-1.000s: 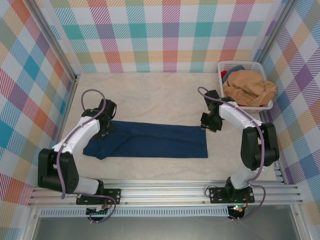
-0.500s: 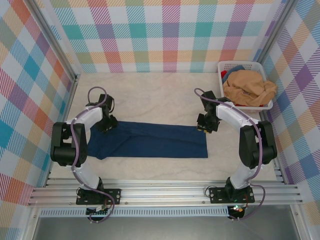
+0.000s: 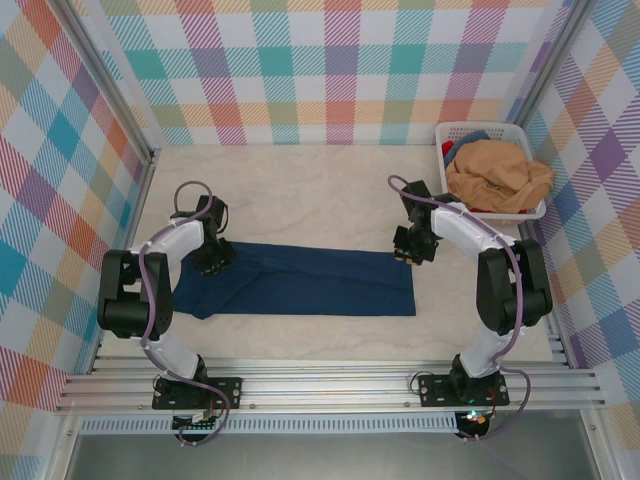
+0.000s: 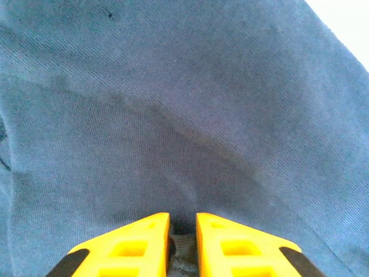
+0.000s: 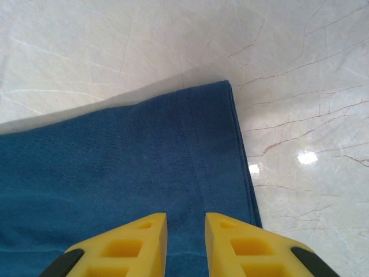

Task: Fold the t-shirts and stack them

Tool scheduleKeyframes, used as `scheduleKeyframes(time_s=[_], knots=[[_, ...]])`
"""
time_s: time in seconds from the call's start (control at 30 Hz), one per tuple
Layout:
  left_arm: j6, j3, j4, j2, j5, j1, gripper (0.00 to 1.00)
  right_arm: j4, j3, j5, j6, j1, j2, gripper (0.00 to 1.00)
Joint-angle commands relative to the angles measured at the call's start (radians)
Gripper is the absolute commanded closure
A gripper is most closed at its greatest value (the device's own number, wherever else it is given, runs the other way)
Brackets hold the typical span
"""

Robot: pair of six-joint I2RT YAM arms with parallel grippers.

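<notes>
Navy is the colour I am working with: the navy shirt (image 3: 300,282) lies as a long, flat strip across the table (image 3: 320,190), already folded lengthwise. The tan-orange shirt (image 3: 495,175) sits heaped in the basket (image 3: 450,132) at the far right, untouched.

My left gripper (image 3: 213,258) is on the strip's left end at its far edge. In the left wrist view its fingers (image 4: 144,245) are nearly together, with a bit of cloth bunched between them, so I judge it pinched on the shirt. My right gripper (image 3: 405,252) is over the far right corner. Its fingers (image 5: 242,242) stand a narrow gap apart above the hem (image 5: 199,150), and I cannot tell whether they grip it.

The step, as I read it, is folding the strip. To do it well I would confirm that the right side has every layer at the corner. Then I would lift both ends evenly, keep the cloth taut, and lay edge onto edge without dragging the layers askew.
</notes>
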Motion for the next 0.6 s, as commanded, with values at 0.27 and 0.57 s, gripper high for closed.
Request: scheduleKeyframes(time_s=[0.27, 0.57], knots=[[-0.043, 0.002, -0.186, -0.183, -0.019, -0.151, 1.0, 0.001, 0.028, -0.013, 0.004, 0.007, 0.027, 0.77], [-0.125, -0.107, -0.268, -0.257, 0.004, -0.304, 1.0, 0.0, 0.049, -0.031, -0.007, 0.006, 0.05, 0.77]])
